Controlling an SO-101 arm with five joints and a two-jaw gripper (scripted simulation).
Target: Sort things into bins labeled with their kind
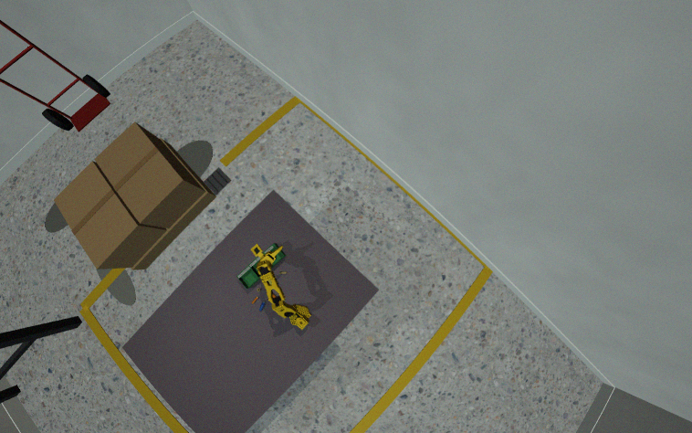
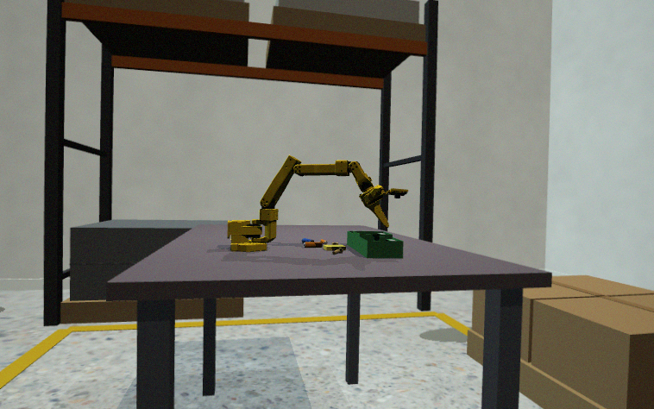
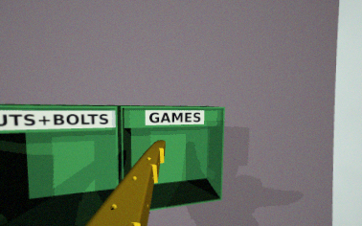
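Gripper point(image 2: 389, 205) spread wide and empty above the green bin row point(image 2: 374, 244).

One arm point(image 2: 319, 167) stood on one purple table point(image 2: 319, 273). The wrist view showed two labelled compartments, NUTS+BOLTS point(image 3: 48, 119) and GAMES point(image 3: 174, 118), with one fixed finger point(image 3: 149, 173) over the GAMES cell. About three small things point(image 2: 322, 244), too small to identify, lay on the table between the arm's base and the bins.

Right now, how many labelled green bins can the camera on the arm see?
2: the NUTS+BOLTS bin on the left, cut off by the edge, and the GAMES bin right beside it, under the open gripper's finger. More may lie outside the frame.
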